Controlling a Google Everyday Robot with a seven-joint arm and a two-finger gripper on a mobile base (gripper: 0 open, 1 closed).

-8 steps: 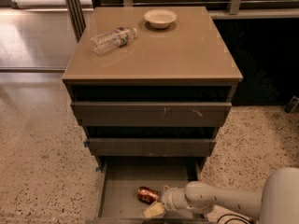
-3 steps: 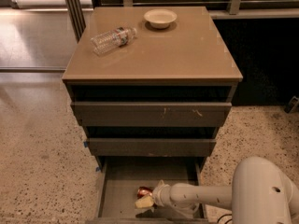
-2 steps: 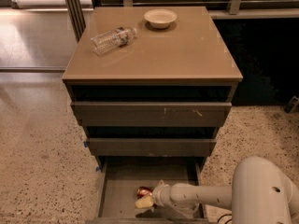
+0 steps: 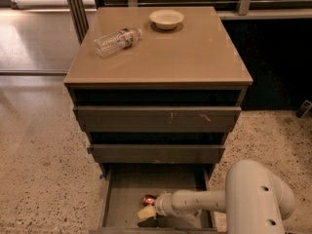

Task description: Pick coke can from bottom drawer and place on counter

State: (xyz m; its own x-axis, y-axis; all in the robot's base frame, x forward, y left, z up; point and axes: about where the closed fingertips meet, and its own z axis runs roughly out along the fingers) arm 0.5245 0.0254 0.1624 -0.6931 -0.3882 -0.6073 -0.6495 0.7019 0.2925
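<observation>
The bottom drawer is pulled open at the foot of the cabinet. The coke can lies on the drawer's grey floor near the middle; only a small red part of it shows. My gripper reaches into the drawer from the right and sits right at the can, covering most of it. The counter is the tan top slab above the three drawers.
A clear plastic water bottle lies on its side at the counter's back left. A pale bowl stands at the counter's back middle. My white arm fills the lower right. Speckled floor lies to the left.
My gripper has moved left inside the drawer, from beside the can to over it, so less of the can shows. Over the last second it has hardly moved.
</observation>
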